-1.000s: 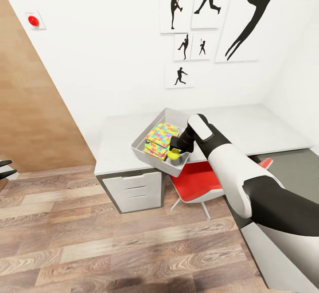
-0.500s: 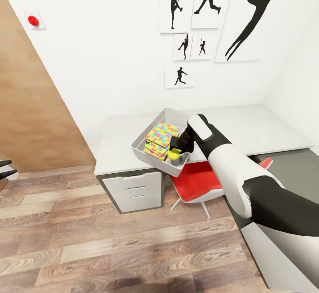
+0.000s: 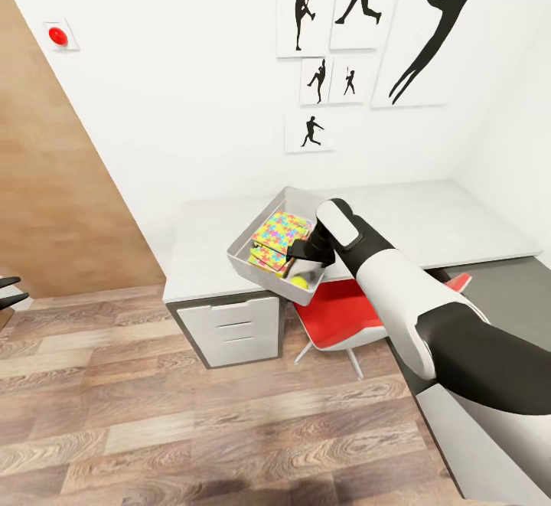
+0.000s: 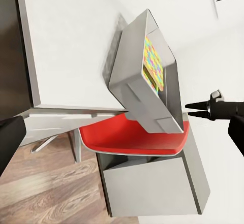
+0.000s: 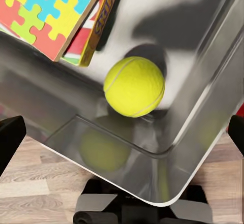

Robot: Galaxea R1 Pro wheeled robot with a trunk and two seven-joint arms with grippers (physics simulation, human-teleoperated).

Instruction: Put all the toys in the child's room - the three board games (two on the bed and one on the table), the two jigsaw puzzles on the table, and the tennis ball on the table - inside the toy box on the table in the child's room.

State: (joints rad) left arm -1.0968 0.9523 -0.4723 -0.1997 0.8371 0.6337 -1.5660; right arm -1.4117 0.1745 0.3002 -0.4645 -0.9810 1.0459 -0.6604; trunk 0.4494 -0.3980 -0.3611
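Right tool (image 3: pixel 300 267) spread apart above light grey rectangular toy box (image 3: pixel 246 259) on pale counter (image 3: pixel 200 261), yellow-green tennis ball (image 5: pixel 134 86) loose inside beside colourful jigsaw puzzle square (image 5: pixel 35 16), left tool (image 3: pixel 9 290) state unclear.

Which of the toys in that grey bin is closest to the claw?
The yellow tennis ball. It lies loose in the toy box corner right under the open right claw, while the jigsaw puzzle and game boxes are stacked farther in.

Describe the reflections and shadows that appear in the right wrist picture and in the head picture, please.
Right wrist view: the tennis ball casts a dark shadow on the toy box floor, and the glossy wall mirrors it as a dim yellow blur. Head view: even light, a soft shadow under the table.
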